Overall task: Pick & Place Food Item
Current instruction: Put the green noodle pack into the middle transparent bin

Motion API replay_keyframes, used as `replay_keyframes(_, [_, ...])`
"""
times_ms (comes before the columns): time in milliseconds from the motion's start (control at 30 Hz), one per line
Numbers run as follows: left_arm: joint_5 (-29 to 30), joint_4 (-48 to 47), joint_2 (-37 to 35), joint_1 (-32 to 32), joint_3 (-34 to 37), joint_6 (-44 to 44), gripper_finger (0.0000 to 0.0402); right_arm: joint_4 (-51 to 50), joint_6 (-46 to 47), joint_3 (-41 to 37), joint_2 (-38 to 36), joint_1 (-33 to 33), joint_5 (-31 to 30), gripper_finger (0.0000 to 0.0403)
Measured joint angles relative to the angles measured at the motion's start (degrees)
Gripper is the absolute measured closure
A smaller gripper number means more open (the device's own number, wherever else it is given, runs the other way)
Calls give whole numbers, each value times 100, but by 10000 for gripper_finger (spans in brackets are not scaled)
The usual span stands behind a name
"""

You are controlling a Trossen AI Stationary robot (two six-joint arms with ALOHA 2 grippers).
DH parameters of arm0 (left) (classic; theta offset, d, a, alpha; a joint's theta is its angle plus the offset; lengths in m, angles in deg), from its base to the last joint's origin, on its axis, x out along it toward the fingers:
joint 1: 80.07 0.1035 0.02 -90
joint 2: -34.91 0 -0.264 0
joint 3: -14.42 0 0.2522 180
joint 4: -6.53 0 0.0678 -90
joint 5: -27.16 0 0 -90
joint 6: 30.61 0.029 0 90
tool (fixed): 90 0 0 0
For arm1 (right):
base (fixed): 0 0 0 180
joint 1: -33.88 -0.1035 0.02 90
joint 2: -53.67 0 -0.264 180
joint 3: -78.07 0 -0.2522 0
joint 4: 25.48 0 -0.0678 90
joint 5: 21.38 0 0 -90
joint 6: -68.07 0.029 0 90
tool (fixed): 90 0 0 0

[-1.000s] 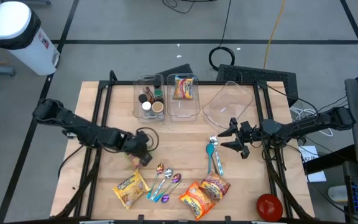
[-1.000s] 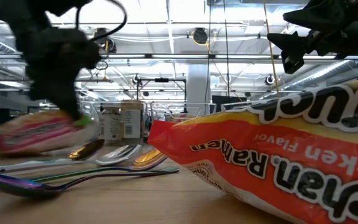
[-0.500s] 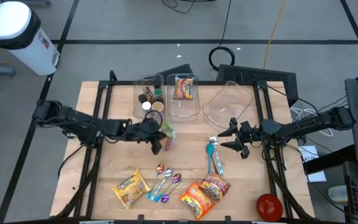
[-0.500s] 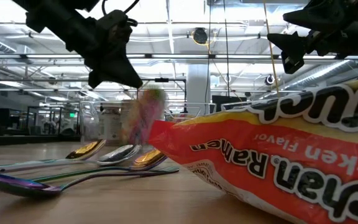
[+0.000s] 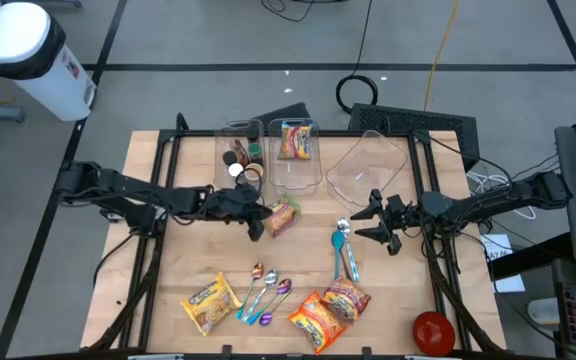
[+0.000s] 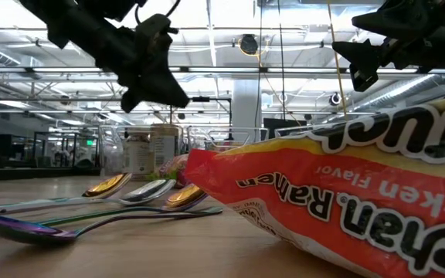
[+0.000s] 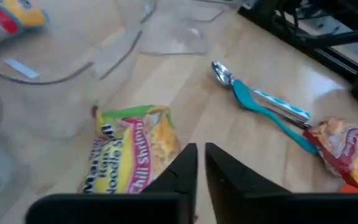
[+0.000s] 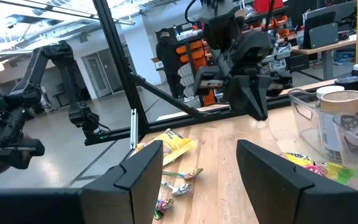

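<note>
Noodle packet point(image 7: 131, 151) — yellow, green-topped, white lettering on a pink band, lying flat on table point(image 5: 298, 255)

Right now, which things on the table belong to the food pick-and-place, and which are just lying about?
In the job: green-and-yellow chili shrimp noodle packet; left end effector beside it; likely the clear plastic bin already holding a packet.

Lying about: shiny metal spoons; teal-handled spoons; orange ramen packets; yellow noodle packet; red bowl; right end effector, waiting open.
</note>
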Motion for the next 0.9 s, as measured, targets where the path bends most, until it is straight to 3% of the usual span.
replay_keyframes(267, [185, 635, 1241, 0, -221, 704, 215, -127, 1, 2, 26, 7, -400, 206])
replay_keyframes(433, [491, 647, 1724, 0, -310, 1138, 169, -103, 9, 2, 24, 7, -400, 206])
replay_keyframes(667, [581, 652, 2007, 0, -310, 1096, 174, -149, 7, 2, 26, 6, -398, 206])
replay_keyframes(900, [552, 719, 2049, -58, -317, 1025, 230, -144, 6, 2, 26, 4, -398, 206])
